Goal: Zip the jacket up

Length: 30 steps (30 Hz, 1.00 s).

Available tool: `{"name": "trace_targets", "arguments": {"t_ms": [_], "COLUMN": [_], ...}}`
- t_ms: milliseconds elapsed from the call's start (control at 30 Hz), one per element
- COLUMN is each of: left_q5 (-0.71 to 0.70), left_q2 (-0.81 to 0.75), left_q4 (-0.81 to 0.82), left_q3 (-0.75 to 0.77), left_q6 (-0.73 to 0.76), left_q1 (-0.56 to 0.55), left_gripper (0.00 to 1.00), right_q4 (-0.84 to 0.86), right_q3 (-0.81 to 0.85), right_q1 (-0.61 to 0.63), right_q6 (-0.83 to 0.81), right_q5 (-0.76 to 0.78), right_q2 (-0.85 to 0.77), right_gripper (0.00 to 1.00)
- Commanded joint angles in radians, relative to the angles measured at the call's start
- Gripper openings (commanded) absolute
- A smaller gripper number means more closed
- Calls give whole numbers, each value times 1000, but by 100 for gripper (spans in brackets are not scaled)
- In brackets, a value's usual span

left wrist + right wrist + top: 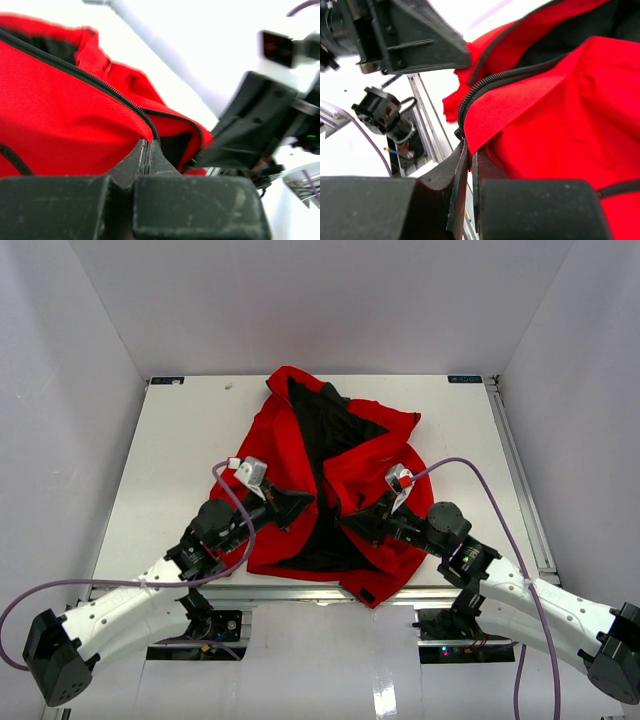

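Observation:
The red jacket [360,470] lies open on the white table [170,460], its black lining showing down the middle. My left gripper [298,506] is shut on the jacket's left front edge near the hem. In the left wrist view the gripper [146,146] pinches the red cloth right at the dark zipper teeth [100,82]. My right gripper [353,527] is shut on the right front edge. In the right wrist view the gripper [469,152] clamps the red flap just beside the zipper teeth [485,82]. The two grippers are close together, facing each other.
An aluminium rail [520,470] runs along the table's right side and another along the front edge [300,592]. The jacket's hem hangs slightly over the front edge. Purple cables [470,465] loop from both wrists. White walls enclose the table.

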Motion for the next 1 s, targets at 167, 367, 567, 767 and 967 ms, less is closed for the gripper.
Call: {"name": "trace_targets", "arguments": {"t_ms": [167,367,567,767,967], "left_q5": [28,100,152,208,228], "left_q2": [-182,-148,-117,-65,-57], "left_q4": [317,461,579,647,677], "left_q3": [-150,-187,-207,-209,-226], "left_q6": [-2,-12,1,2,9], "left_q1": [1,1,0,1,1], "left_gripper": [0,0,0,0,0], "right_q4": [233,286,300,305,329], "right_q3": [17,20,27,24,28], "right_q1": [1,1,1,1,0], "right_q6": [32,46,54,56,60], "right_q5": [-67,-124,-185,-195,-203], "right_q2": [43,56,64,56,61], "right_gripper": [8,8,8,8,8]}}
